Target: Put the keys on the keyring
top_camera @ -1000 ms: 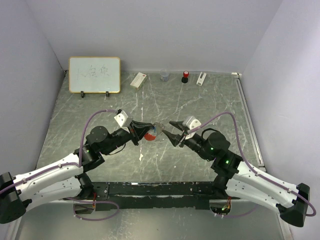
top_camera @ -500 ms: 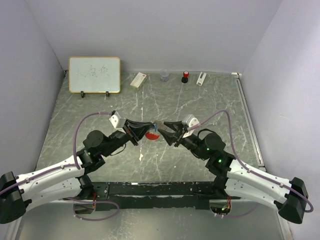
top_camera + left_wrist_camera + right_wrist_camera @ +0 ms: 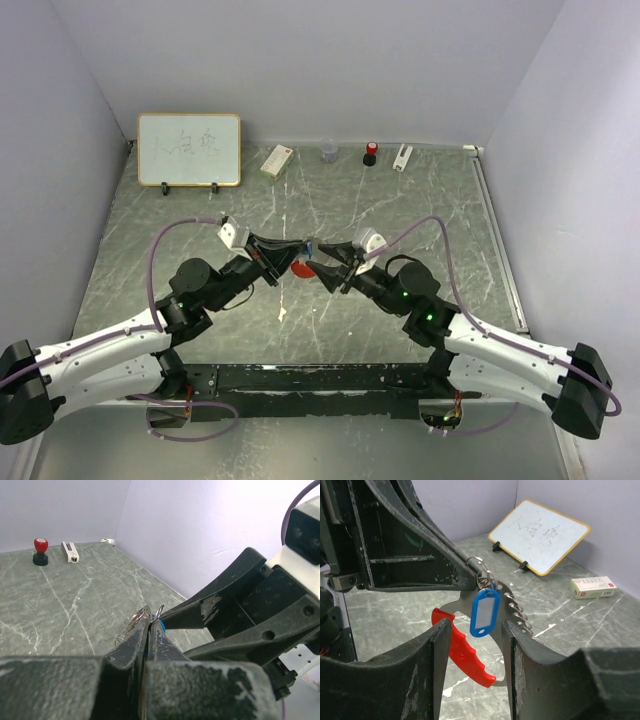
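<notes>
Found the left jaws clenched flat together on the thin metal rings of the keyring (image 3: 479, 574), gripping at the very tips and leaving the ring cluster just proud of them. Traced the rest of the keyring down from that grip: red fob (image 3: 464, 652) hanging below the left jaws, long axis slanting down and away, clear of the tabletop (image 3: 400, 200); fine chain (image 3: 517, 614) trailing beside it. Located the blue-headed key (image 3: 484, 611) dangling directly beneath the left jaw tips, long axis near vertical, top end up at the rings. Cannot confirm threading of that key onto a ring, as opposed to mere pinching alongside. Could not find the red-headed key in any view. Found the right jaws released and spread well apart, grasping nothing, pointed tip to tip at the left jaws, with the blue-headed key in the gap between the two fingers (image 3: 415, 680) and touching neither. Judged the right arm the only free one and the nearer to that key. Judged the coming move to hinge on this alignment: key straight ahead of the right jaws, axis upright. Expect closure there to meet the head's narrow edges, not its flat faces. Flagged swing of the hanging key as the chief risk.
</notes>
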Motion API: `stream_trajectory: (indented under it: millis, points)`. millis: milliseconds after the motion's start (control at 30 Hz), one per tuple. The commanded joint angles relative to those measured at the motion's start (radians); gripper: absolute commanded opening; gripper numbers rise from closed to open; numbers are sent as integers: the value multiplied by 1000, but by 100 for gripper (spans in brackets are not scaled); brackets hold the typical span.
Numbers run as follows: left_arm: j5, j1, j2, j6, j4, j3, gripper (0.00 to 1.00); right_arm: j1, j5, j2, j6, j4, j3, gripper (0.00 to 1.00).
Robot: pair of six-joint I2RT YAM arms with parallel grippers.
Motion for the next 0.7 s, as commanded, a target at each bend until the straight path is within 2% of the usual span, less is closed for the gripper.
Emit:
stream_trajectory:
  millis: [0, 267, 567, 667]
  points:
    - [-27, 6, 15, -33, 35, 53, 7, 9, -4, 30, -15, 28, 37, 45]
    - [-16, 7, 26, -39, 37, 61, 7, 12, 46, 58, -39, 66, 40, 44]
    - [0, 6, 35, -47, 48, 54, 7, 12, 92, 82, -69, 71, 62, 28]
    - [2, 7, 39, -50, 49, 55, 7, 12, 95, 92, -73, 77, 65, 17]
